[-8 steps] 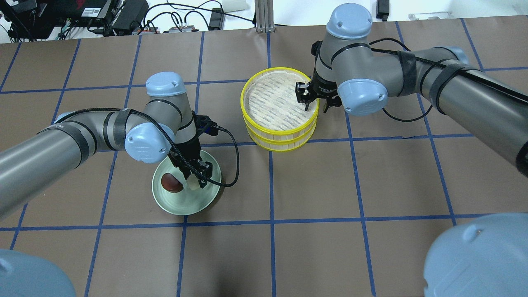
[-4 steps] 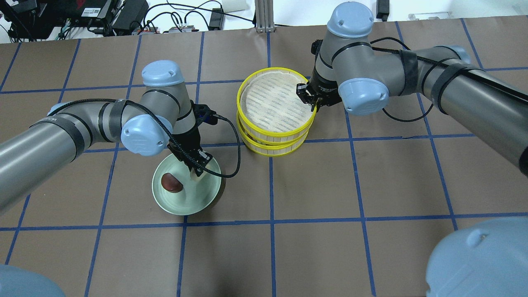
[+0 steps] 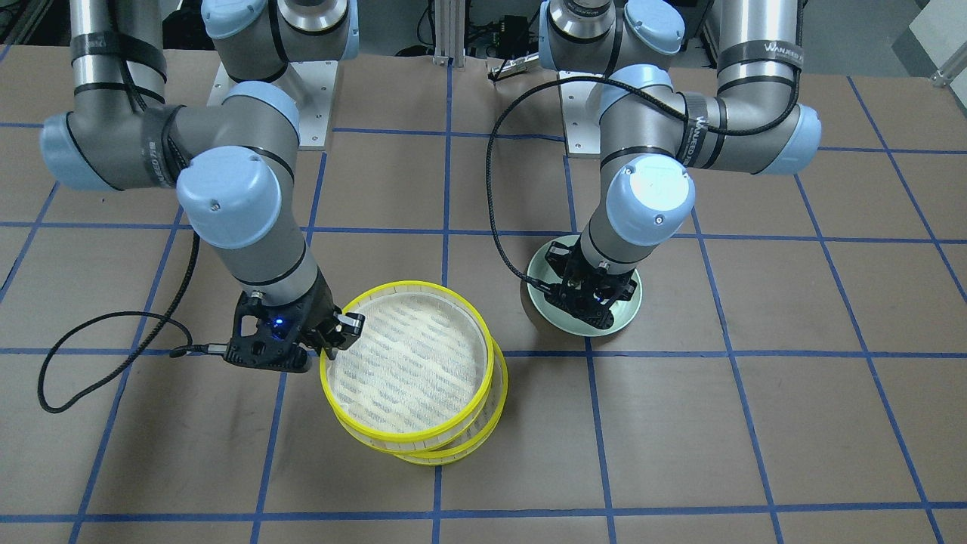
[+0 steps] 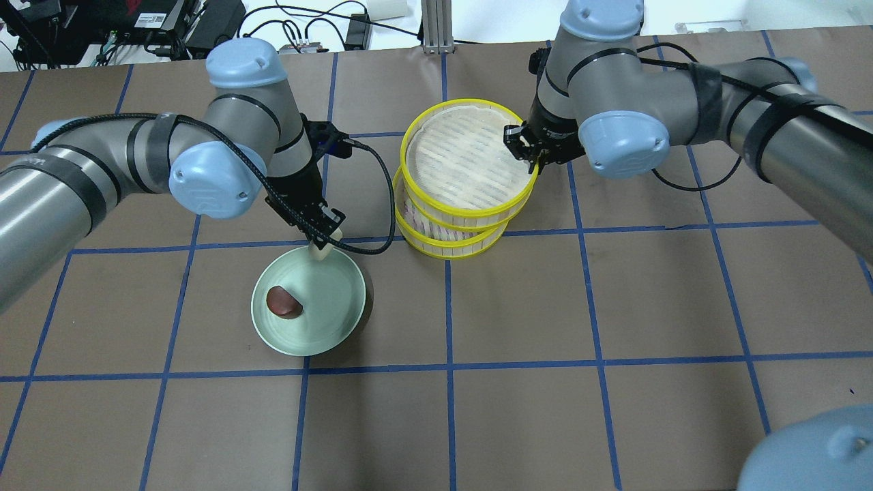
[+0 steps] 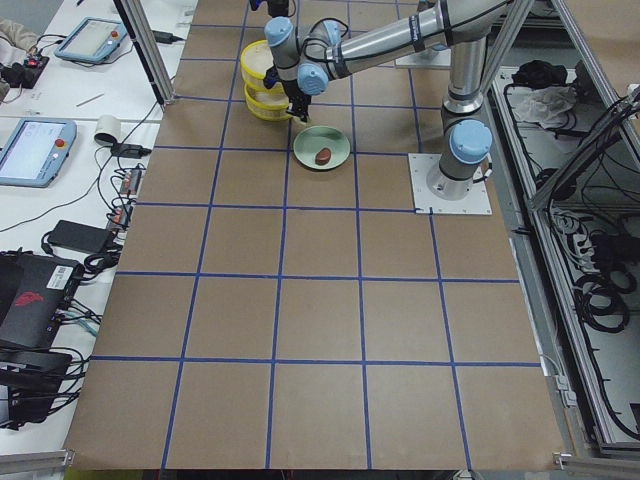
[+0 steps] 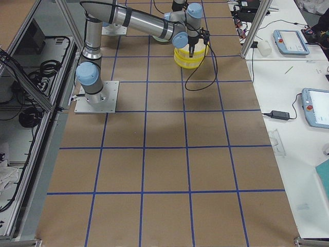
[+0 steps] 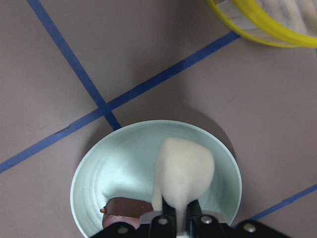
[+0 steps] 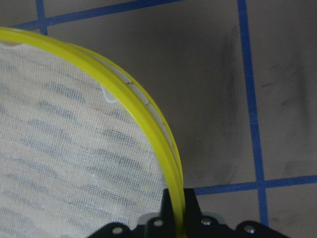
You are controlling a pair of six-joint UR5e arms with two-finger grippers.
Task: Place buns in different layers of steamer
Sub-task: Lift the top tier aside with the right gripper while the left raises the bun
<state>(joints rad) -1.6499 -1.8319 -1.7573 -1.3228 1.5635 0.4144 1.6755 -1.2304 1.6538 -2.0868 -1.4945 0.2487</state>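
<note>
We've got the left gripper [image 4: 320, 235] pinching the squarish cream bun [image 7: 184, 171], now lifted off the smooth green plate [image 4: 332, 320] holding the oval brown bun [image 4: 284, 302], while the right gripper [image 4: 528, 151] clamps the yellow rim of the mesh-floored top tray [image 4: 470, 209], now hoisted askew over the bottom tray [image 4: 450, 253].

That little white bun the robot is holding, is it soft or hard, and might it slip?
Probably soft: the white bun looks pinched narrower where the left hand grips it. Likely light, since it hangs clear of the green plate from that small pinch alone. Its smooth skin might slip.
</note>
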